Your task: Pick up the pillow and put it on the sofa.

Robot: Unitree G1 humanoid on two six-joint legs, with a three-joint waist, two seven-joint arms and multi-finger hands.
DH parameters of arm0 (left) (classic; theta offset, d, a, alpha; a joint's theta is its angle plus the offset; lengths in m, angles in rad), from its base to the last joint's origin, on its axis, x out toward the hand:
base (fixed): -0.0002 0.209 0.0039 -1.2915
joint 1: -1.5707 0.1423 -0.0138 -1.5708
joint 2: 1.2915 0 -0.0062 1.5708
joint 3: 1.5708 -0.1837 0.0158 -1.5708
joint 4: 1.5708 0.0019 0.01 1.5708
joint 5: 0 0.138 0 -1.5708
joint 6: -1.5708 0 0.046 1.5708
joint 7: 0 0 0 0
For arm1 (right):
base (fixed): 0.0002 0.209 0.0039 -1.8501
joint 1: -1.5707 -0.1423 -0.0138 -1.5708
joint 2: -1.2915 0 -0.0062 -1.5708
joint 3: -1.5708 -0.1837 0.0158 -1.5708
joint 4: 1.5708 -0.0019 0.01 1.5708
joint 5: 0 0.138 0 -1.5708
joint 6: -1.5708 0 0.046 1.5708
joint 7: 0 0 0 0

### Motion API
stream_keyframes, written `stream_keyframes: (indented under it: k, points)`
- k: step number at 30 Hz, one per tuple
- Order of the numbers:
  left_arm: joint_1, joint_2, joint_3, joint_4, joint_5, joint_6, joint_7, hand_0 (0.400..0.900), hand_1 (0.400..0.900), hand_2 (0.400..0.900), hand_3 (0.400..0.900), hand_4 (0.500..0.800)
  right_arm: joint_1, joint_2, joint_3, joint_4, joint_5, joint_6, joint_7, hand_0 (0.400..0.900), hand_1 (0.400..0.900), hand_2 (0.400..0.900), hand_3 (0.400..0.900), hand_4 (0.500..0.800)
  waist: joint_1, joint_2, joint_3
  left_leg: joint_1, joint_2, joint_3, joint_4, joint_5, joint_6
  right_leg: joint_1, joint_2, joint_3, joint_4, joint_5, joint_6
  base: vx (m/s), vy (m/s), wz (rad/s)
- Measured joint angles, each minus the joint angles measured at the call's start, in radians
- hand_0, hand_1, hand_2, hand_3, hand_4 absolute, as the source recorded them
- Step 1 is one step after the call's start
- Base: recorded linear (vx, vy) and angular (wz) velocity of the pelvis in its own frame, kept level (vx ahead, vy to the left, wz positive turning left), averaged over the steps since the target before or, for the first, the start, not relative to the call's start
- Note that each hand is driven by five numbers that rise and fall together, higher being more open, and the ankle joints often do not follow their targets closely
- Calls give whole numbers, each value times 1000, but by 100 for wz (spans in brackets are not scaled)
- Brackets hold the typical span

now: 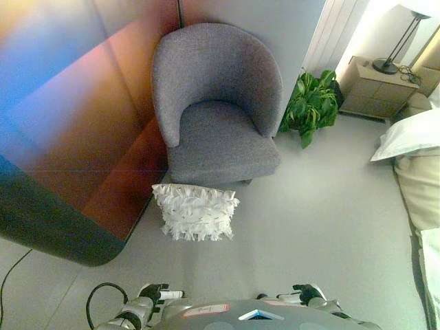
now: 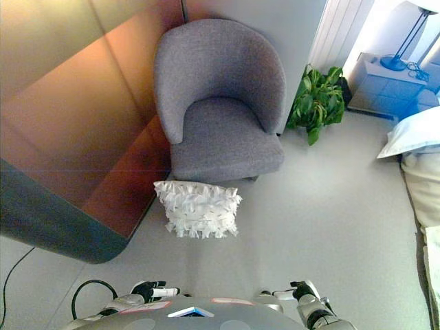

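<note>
A white ruffled pillow (image 1: 196,212) lies on the grey floor, leaning against the front of a grey upholstered armchair (image 1: 216,103) whose seat holds nothing. My left hand (image 1: 155,295) shows at the bottom edge, left of centre, fingers spread and holding nothing. At the bottom right of centre sits my right hand (image 1: 306,293), also spread and holding nothing. Both hands are low and well short of the pillow.
A reddish-brown wall panel (image 1: 82,117) with a dark base runs along the left. A green potted plant (image 1: 313,103) stands right of the chair. A bedside cabinet (image 1: 375,86) with a lamp is at the far right, and a bed (image 1: 416,165) with white pillows lines the right edge.
</note>
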State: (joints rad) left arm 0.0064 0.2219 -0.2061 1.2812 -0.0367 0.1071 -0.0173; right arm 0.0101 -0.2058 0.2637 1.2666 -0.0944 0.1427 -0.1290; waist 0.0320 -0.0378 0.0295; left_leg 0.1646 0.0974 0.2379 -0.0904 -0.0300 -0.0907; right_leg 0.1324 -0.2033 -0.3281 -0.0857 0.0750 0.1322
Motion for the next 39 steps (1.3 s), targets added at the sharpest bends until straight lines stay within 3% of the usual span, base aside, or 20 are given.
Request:
stream_keyframes:
  k: [28, 34, 39]
  points:
    - [0, -16, 0, 0, -1, 20, 8, 900, 900, 900, 900, 800, 6, -1, 9, 0, -2, -1, -48, 900, 900, 900, 900, 800, 0, 25, -17, -10, 1, -5, 9, 1, 0, -10, 1, 0, 0, 0, 0, 0, -8, 0]
    - [-2, -17, -1, -1, -1, 20, 7, 900, 900, 900, 900, 800, -1, -6, 79, -7, -156, -39, -59, 900, 900, 900, 900, 800, 1, 28, -16, -17, 1, -12, 10, 2, -1, -12, 1, -5, 0, 0, 0, 5, -18, 12]
    - [-7, -18, -7, -2, -1, 15, 7, 900, 900, 900, 900, 800, -4, -6, 87, -12, -153, -43, -58, 900, 900, 900, 900, 800, 3, 30, -12, -31, 1, -27, 9, 8, 0, -13, 2, -9, 0, -3, 1, 32, -35, 13]
